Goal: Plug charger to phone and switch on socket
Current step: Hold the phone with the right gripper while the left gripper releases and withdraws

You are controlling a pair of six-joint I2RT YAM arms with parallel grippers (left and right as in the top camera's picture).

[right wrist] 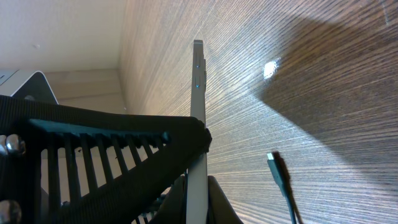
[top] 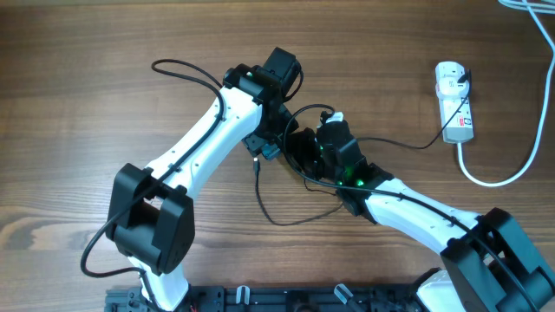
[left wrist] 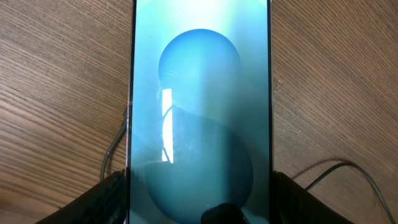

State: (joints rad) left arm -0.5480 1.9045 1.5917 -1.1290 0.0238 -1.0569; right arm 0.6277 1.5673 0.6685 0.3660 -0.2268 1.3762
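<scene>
Phone [left wrist: 199,112]: turquoise screen with a big round darker-blue shape and glare streaks. It fills the left wrist view, and its top and bottom ends are cut off, so no text band shows. It is at mid-table, between the two arm tips.

Left gripper [left wrist: 200,202]: only the dark fingers [left wrist: 102,202] at the bottom corners are visible. They are pressed against the phone's two long edges, pinching it.

Right gripper [right wrist: 199,186]: this view has the phone edge-on, as a thin grey slab with small side buttons. The left gripper's ribbed black finger [right wrist: 124,155] lies on that edge and a dark shape on each face, so it looks clamped across the faces. The contact itself is in shadow.

Charger [right wrist: 273,163]: the small black plug tip lies on the table [top: 87,69] just beside the phone, apart from it and not inserted. The cable runs out of frame. From overhead the thin black cable loops below the grippers and runs right to the socket [top: 455,104].

Socket: a white strip near the right table edge with a black plug in it and a reddish mark. The switch position is too small to read.

Overhead, the phone is mostly hidden under the wrists. Only a turquoise sliver shows.
</scene>
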